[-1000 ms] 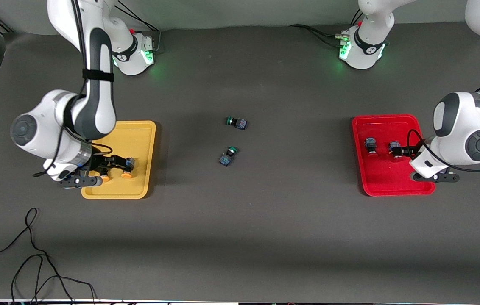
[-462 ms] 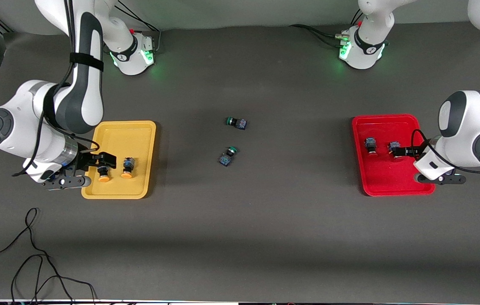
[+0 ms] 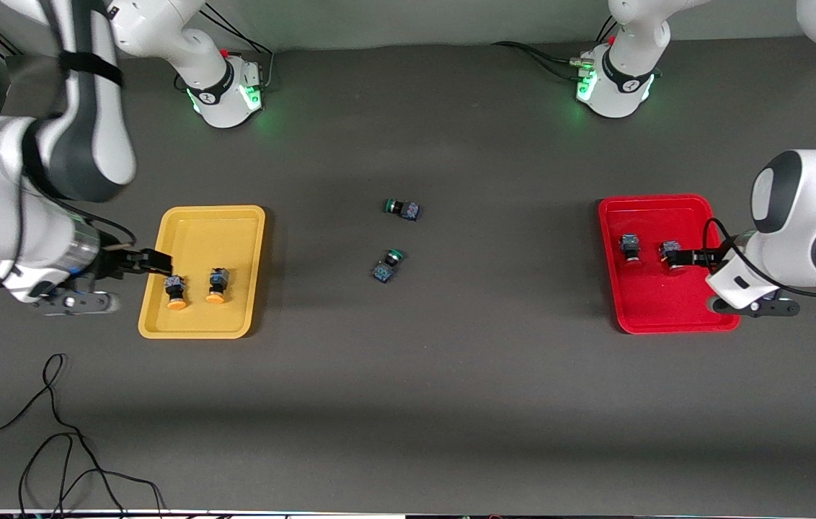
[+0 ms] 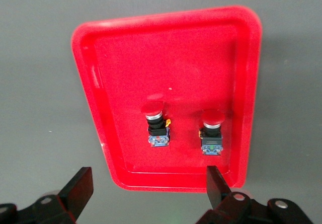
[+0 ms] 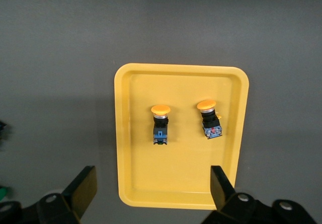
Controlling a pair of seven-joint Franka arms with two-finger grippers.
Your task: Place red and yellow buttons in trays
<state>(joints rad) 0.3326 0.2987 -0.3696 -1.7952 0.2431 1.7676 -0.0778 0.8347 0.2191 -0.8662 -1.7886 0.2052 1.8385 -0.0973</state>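
Note:
Two yellow-capped buttons point(image 3: 176, 293) point(image 3: 217, 285) lie in the yellow tray point(image 3: 206, 231); they also show in the right wrist view point(image 5: 160, 123) point(image 5: 210, 118). Two red-capped buttons point(image 3: 630, 247) point(image 3: 671, 256) lie in the red tray point(image 3: 667, 310); they also show in the left wrist view point(image 4: 157, 123) point(image 4: 211, 133). My right gripper point(image 3: 153, 262) point(image 5: 152, 177) is open and empty over the yellow tray's edge at the right arm's end. My left gripper point(image 3: 698, 256) point(image 4: 148, 178) is open and empty over the red tray's edge at the left arm's end.
Two green-capped buttons point(image 3: 401, 209) point(image 3: 386, 265) lie on the dark table between the trays. A loose black cable point(image 3: 55, 432) lies near the front camera at the right arm's end. The arm bases point(image 3: 224, 86) point(image 3: 617, 83) stand along the table's top edge.
My right gripper has drawn back off the yellow buttons toward the right arm's end, leaving both in the tray. My left gripper has drawn slightly back from the red buttons.

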